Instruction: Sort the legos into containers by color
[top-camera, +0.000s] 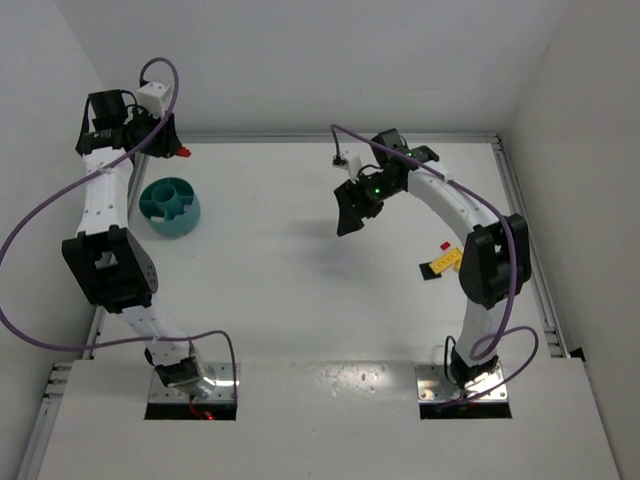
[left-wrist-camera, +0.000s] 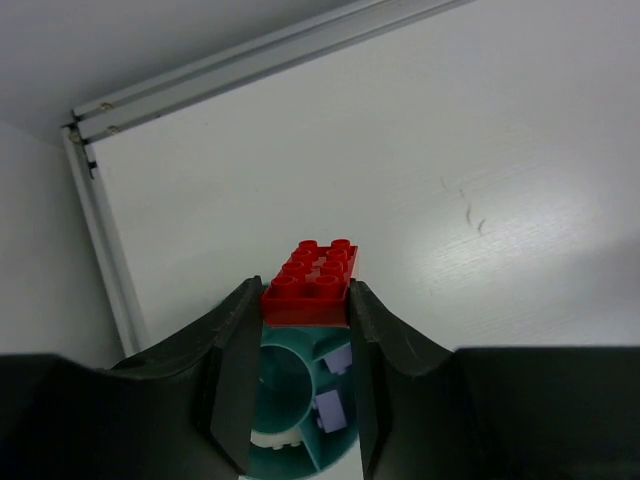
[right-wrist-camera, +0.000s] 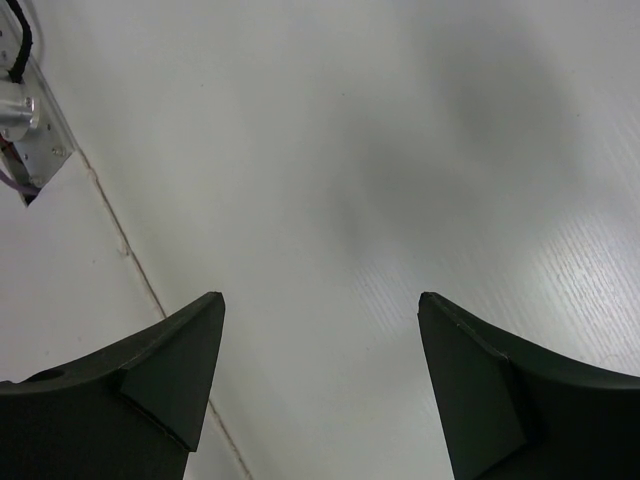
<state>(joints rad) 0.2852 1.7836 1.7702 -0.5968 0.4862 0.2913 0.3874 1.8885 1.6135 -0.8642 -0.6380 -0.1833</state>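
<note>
My left gripper (top-camera: 176, 146) hangs at the far left, shut on a red lego (top-camera: 185, 152). In the left wrist view that red lego (left-wrist-camera: 312, 275) is pinched by its sides between the fingertips of the left gripper (left-wrist-camera: 305, 292), studs up. Directly below it is the teal compartment bowl (left-wrist-camera: 285, 385), with pale bluish legos (left-wrist-camera: 330, 409) in one section and a whitish one (left-wrist-camera: 276, 441) in another. From above, the bowl (top-camera: 170, 207) sits just nearer than the gripper. My right gripper (top-camera: 350, 215) hovers mid-table, open and empty (right-wrist-camera: 320, 310). A yellow lego (top-camera: 445, 262) and a tiny red one (top-camera: 445, 245) lie beside the right arm.
A metal rail (left-wrist-camera: 250, 55) runs along the table's far edge and another down the left edge, close to the bowl. White walls enclose the back and both sides. A seam at the table's near edge shows ahead of the right gripper.
</note>
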